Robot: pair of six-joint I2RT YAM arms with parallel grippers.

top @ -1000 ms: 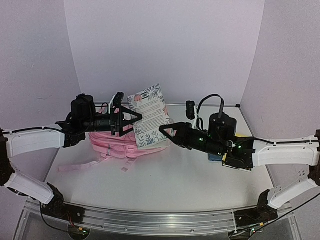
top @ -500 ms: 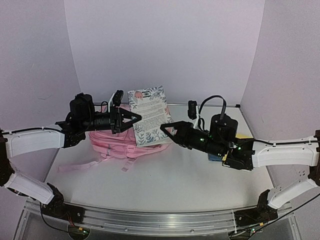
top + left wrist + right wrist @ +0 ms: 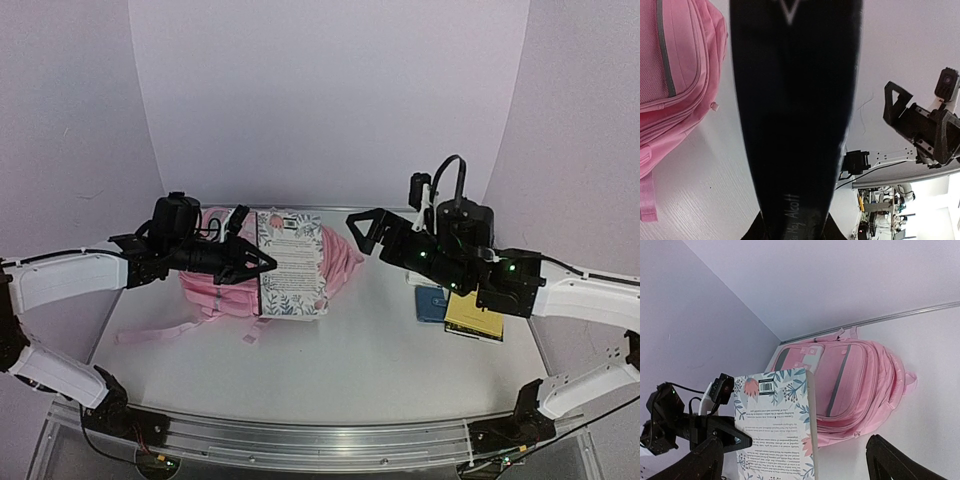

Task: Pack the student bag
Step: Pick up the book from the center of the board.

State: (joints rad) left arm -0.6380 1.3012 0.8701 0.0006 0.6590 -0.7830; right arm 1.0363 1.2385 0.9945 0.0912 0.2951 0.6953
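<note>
The student bag (image 3: 212, 290) lies flat at the back left of the table, pink with grey trim, and also shows in the left wrist view (image 3: 670, 75) and right wrist view (image 3: 855, 380). A floral-covered book (image 3: 292, 265) stands upright in front of it. My left gripper (image 3: 262, 263) is shut on the book's spine edge. That dark spine (image 3: 795, 115) fills the left wrist view. My right gripper (image 3: 362, 230) hangs open to the book's right, apart from it. Its fingers (image 3: 890, 460) frame the book (image 3: 775, 425) from a distance.
A blue item (image 3: 432, 303) and a yellow notebook (image 3: 472, 316) lie on the table under the right arm. The bag's straps (image 3: 160, 332) trail toward the front left. Lilac walls close in the back and sides.
My right gripper opened, let go of the book and drew back up and to the right. My left gripper shut on the book, which swung from tilted to upright.
</note>
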